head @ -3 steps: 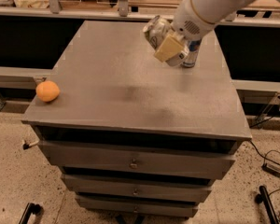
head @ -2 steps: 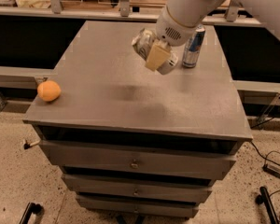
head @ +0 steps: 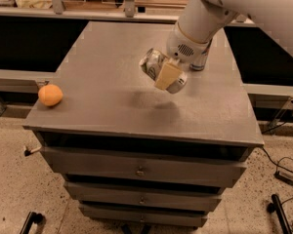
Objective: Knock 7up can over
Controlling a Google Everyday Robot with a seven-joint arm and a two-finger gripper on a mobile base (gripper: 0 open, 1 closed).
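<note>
The gripper (head: 166,77) is hanging over the grey table (head: 102,62), a little right of the middle. Its fingers are clamping the 7up can (head: 150,65), which is being held tilted on its side in the air, clear of the tabletop, with its shadow lying just beneath. The white arm (head: 200,21) is reaching down from the upper right, a taller blue can (head: 201,62) is standing half hidden behind it, and an orange (head: 50,95) is sitting well apart at the front left corner.

The two-finger gripper (head: 161,75), clasping the short white-and-green 7up can (head: 150,64), is hovering above the grey tabletop (head: 102,52). A round orange fruit (head: 50,95) is blocking the left edge, a slim blue-and-silver can (head: 201,62) the far right.
</note>
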